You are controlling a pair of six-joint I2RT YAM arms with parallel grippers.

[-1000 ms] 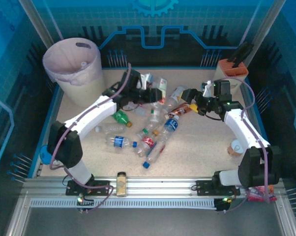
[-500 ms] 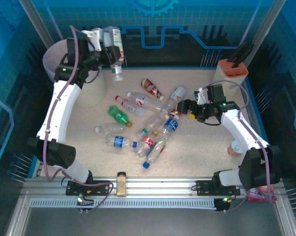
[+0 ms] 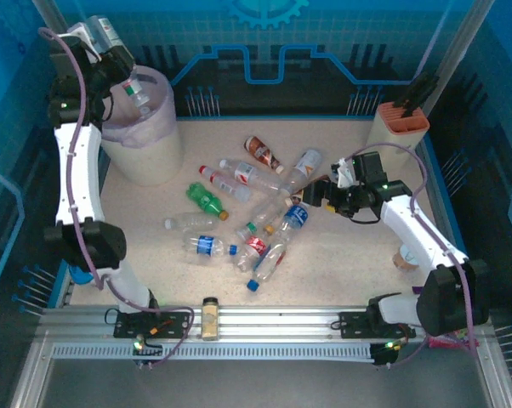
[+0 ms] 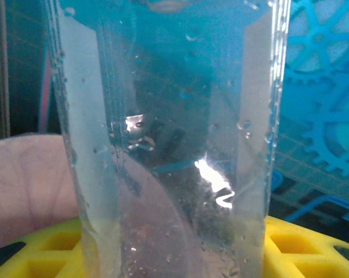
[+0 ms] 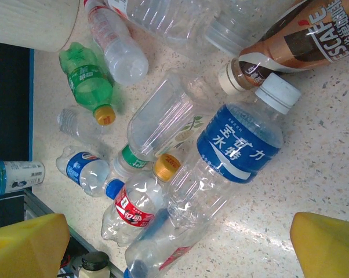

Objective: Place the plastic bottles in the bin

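Observation:
My left gripper (image 3: 113,58) is raised at the far left, shut on a clear plastic bottle (image 3: 133,87) that hangs cap down over the bin's mouth. Seen from the left wrist, that bottle (image 4: 168,139) stands between my yellow fingers (image 4: 313,243), with the pink bag (image 4: 24,191) behind it. The bin (image 3: 145,157) is cream with a pink liner. Several bottles lie in a pile (image 3: 264,217) mid-table. My right gripper (image 3: 318,194) hovers open over the pile's right side. In the right wrist view its open gripper (image 5: 174,249) is above a blue-labelled bottle (image 5: 238,145) and a red-labelled one (image 5: 134,208).
A beige box with an orange top (image 3: 401,123) stands at the back right. An amber jar with a dark lid (image 3: 210,316) sits on the near rail. A small cup (image 3: 406,255) lies by the right arm. Blue walls ring the table.
My left arm swung up and left from the bottle pile, carrying the clear bottle to above the bin. My right gripper shifted slightly left over the pile, still open.

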